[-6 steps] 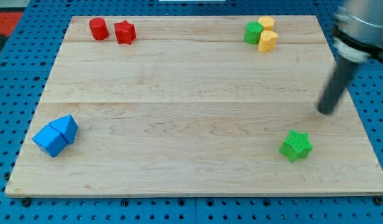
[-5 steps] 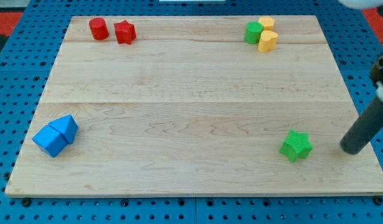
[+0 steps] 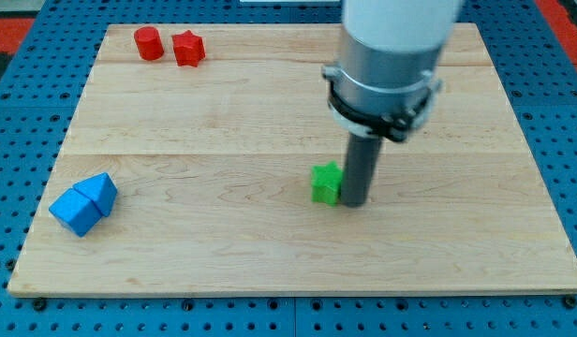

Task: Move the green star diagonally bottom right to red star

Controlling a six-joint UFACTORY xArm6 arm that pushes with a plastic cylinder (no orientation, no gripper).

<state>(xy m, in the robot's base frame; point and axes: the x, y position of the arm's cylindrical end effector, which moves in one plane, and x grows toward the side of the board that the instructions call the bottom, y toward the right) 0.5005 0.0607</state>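
two blue blocks (image 3: 83,204), touching, lie near the wooden board's (image 3: 223,243) bottom left. my tip (image 3: 352,202), a bare dark rod holding nothing, touches the right side of the green star block (image 3: 325,183) near mid-board. at the top left, well apart, the red star block (image 3: 187,48) sits beside a red cylinder (image 3: 148,43).

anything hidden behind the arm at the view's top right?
Cannot tell: the arm body covers that corner of the board. Lower down, my tip sits against the green star's right side, covering its right edge.
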